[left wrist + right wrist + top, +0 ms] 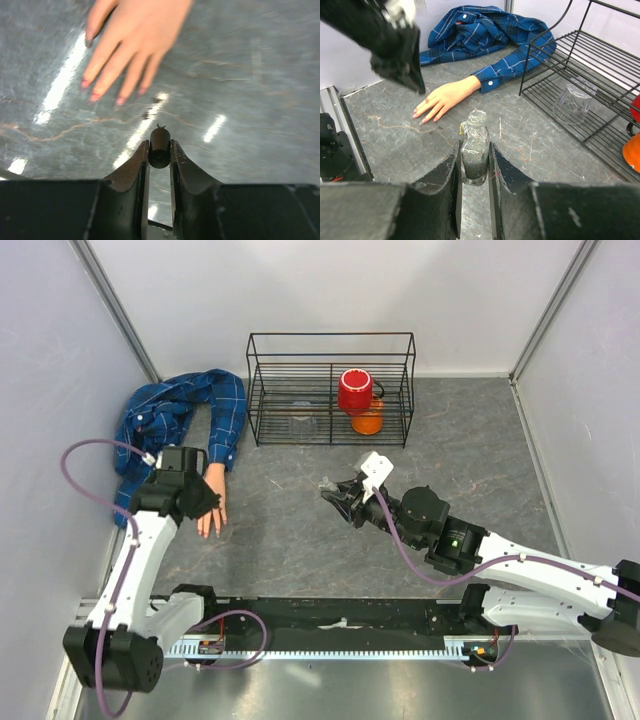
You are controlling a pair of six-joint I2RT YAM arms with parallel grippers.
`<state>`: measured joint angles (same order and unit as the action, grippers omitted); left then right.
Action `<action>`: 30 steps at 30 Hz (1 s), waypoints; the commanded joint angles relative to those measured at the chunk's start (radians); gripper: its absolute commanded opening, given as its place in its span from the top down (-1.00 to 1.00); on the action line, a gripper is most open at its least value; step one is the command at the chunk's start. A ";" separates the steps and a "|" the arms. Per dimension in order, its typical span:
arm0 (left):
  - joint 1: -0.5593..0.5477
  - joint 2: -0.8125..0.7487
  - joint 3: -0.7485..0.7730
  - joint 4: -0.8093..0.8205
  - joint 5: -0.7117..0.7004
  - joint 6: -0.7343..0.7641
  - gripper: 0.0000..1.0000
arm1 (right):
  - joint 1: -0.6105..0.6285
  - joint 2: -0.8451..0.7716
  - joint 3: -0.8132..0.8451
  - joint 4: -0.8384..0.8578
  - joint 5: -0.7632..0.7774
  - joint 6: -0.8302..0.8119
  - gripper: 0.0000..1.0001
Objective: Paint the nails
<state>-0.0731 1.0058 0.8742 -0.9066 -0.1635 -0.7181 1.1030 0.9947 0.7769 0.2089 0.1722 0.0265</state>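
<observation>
The peach fake hand [212, 512] lies palm down at the left, its blue plaid sleeve [226, 420] running back toward the wall. Pinkish nails [119, 101] show at its fingertips, which also appear in the right wrist view [423, 119]. My left gripper [160, 146] hovers just short of the fingertips, shut on a small black brush cap [160, 140] with its bristle tip pointing toward the hand. My right gripper [474, 148], mid-table, is shut on an open glittery polish bottle [475, 142], held upright.
A black wire rack [330, 390] stands at the back. It holds a red mug, an orange mug [357, 400] and a clear plastic cup [574, 100]. The rest of the plaid shirt [160, 420] is bunched against the left wall. My left arm [395, 40] hangs above the hand.
</observation>
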 commanded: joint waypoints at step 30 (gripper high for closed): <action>-0.522 -0.033 0.466 0.390 0.676 0.155 0.96 | -0.002 -0.188 0.237 -0.462 -0.261 -0.046 1.00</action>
<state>-0.4973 0.9382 1.2835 -0.5739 0.5304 -0.6991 1.1030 0.7975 0.9661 -0.2337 -0.0345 0.0650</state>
